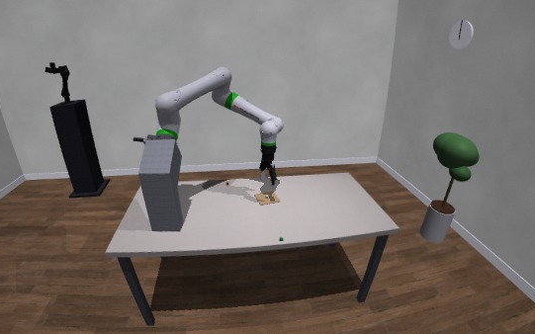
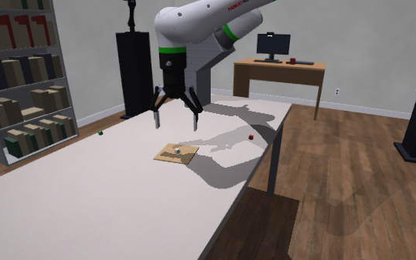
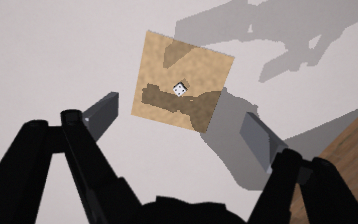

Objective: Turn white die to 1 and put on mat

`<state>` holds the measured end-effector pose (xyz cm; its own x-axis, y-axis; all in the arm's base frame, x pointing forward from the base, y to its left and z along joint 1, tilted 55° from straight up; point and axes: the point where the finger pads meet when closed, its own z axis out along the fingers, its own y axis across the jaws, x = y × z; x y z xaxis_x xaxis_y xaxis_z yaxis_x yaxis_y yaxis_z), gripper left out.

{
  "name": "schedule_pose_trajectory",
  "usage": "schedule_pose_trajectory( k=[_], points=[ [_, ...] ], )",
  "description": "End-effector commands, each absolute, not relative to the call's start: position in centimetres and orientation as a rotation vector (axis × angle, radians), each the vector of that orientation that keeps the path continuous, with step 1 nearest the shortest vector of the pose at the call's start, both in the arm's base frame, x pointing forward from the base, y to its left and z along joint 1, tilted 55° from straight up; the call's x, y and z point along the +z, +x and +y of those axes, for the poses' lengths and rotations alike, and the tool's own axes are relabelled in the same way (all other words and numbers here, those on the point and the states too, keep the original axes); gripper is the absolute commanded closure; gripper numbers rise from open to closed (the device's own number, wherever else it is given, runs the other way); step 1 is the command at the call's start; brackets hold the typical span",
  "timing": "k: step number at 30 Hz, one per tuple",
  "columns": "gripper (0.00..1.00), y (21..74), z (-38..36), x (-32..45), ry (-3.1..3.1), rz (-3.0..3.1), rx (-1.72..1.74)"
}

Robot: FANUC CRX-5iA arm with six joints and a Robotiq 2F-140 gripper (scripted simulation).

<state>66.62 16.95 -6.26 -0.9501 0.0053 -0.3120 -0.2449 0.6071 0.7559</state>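
The white die [image 1: 267,197] [image 2: 177,151] [image 3: 180,89] lies on the tan mat [image 1: 261,200] [image 2: 170,160] [image 3: 145,65], near its middle. In the wrist view its upper face shows several dark pips; the exact number is hard to tell. The die looks flat and is turned at an angle to the fingers. My gripper [image 1: 268,182] [image 2: 176,128] [image 3: 182,113] is wide open and empty, pointing down above the mat. A red die [image 1: 227,184] [image 2: 251,137] and a green die [image 1: 281,239] [image 2: 100,133] sit on the table away from the mat; their top numbers are too small to read.
The table [image 1: 326,212] [image 2: 92,200] carries the grey robot pedestal [image 1: 162,198] at its left end in the top view. The red die is by the back edge and the green die by the front edge there. Arm shadows fall across the mat and table.
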Motion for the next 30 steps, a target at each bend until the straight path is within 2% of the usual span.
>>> schedule_pose_trajectory(
  k=[1,19,29,30],
  points=[
    [0.00,66.65,17.01,-6.28,-0.370,2.477,1.214],
    [0.00,66.76,17.33,-6.37,-1.034,2.111,0.943],
    [0.00,66.77,17.37,-6.38,-1.103,2.059,0.907],
    [0.73,66.77,17.37,-6.38,-1.103,2.059,0.907]
  ],
)
